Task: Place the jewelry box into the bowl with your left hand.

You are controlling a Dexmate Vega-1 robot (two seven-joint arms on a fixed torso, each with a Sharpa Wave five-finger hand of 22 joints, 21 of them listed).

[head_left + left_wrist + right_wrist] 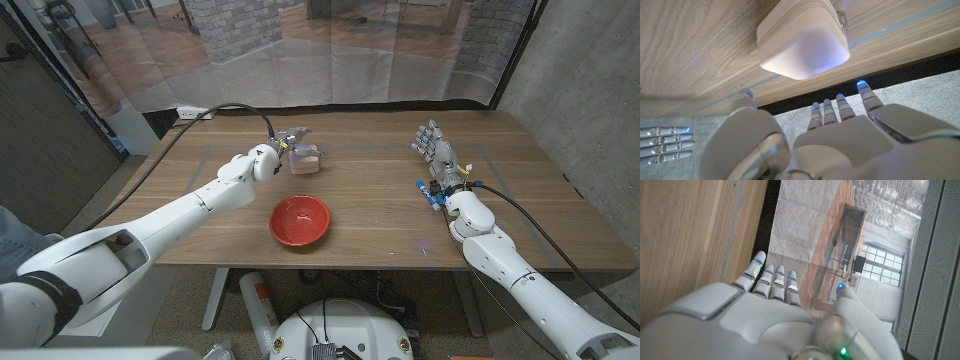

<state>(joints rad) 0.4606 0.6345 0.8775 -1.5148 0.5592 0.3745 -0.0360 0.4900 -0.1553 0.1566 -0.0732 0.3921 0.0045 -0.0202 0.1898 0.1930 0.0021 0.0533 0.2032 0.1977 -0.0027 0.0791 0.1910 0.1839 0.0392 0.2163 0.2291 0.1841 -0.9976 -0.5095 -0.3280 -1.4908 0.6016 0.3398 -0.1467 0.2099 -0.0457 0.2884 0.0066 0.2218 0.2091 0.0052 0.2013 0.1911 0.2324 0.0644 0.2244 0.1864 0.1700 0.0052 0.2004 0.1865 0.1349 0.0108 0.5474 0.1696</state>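
Note:
The jewelry box (306,158), a pale square box with rounded corners, stands on the wooden table behind the red bowl (299,220). My left hand (284,143) is right beside the box on its left, fingers spread and reaching toward it. In the left wrist view the box (802,39) sits on the table just beyond my left hand (840,135), whose fingers are apart and hold nothing. My right hand (438,155) stands at the right side of the table, fingers straight and empty, and the right wrist view shows the right hand (775,315) with fingers extended.
The table (370,215) stretches between the bowl and my right hand. A printed backdrop hangs behind the far edge. A black cable runs along my left arm from the table's back left.

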